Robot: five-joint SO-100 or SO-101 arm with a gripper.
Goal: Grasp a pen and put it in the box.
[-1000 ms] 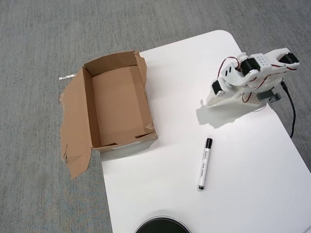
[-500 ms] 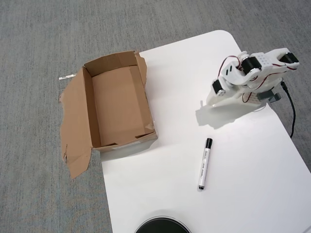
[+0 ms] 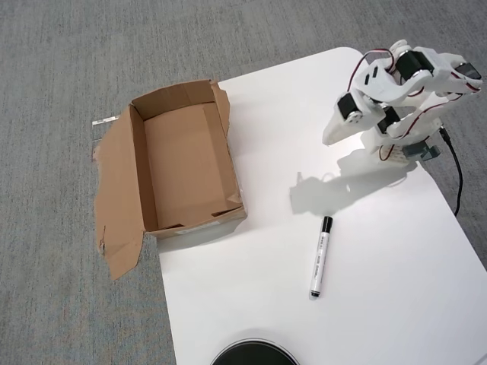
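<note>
The pen [image 3: 320,257], a slim white marker with a black cap, lies flat on the white table [image 3: 380,304], its cap pointing away toward the arm. The brown cardboard box [image 3: 138,175] stands open at the table's left edge, partly over the carpet, with nothing inside it and a wide flap splayed out to its left. My gripper [image 3: 329,138] is on the folded white arm at the upper right. It points down and left above the table, with its jaws together and nothing held. It is well clear of the pen and to the right of the box.
The arm's base [image 3: 407,141] sits near the table's right edge, and a black cable [image 3: 456,179] runs down from it. A black round object [image 3: 255,354] shows at the bottom edge. Grey carpet [image 3: 61,76] surrounds the table.
</note>
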